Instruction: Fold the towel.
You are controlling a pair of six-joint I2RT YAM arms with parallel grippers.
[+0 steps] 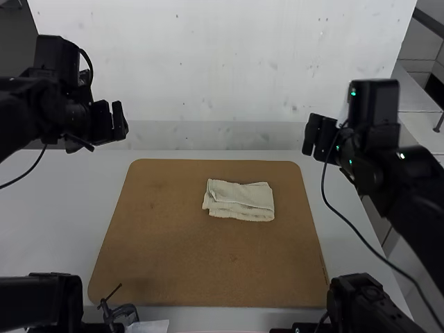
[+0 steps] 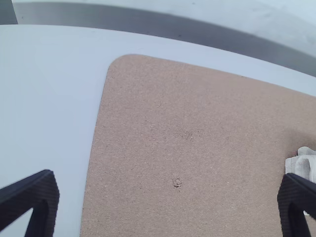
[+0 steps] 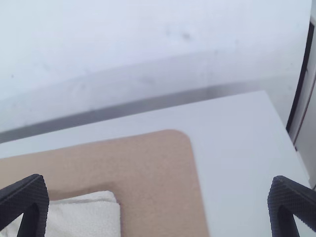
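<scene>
1. The towel [image 1: 239, 201] is pale, off-white cloth, folded into a small, roughly rectangular bundle. It lies flat, longer from side to side, with layered edges and creases showing along its near part. Its outline is a little uneven.
2. The towel rests on the brown board [image 1: 173, 236], right of the board's middle and closer to its far edge than to its near edge. Brown surface shows all round it in the high view.
3. In the right wrist view, one rounded corner of the towel and its smooth upper face show, with an edge of another layer behind. In the left wrist view, a rumpled end of it shows, partly hidden behind a finger.
4. The board has rounded corners and lies flat on the white table [image 1: 41, 215].
5. The right gripper [image 1: 316, 136] is up off the table, beyond the towel and to its right, well apart from it. Its black fingers [image 3: 30, 205] are spread wide, holding nothing.
6. The left gripper [image 1: 112, 123] is also raised, off to the left past the board's far corner. Its black fingers are wide apart too, with empty space between them.
7. A small dark clamp [image 1: 123, 313] sits by the board's near left corner, beside a piece of white paper [image 1: 151, 326].
</scene>
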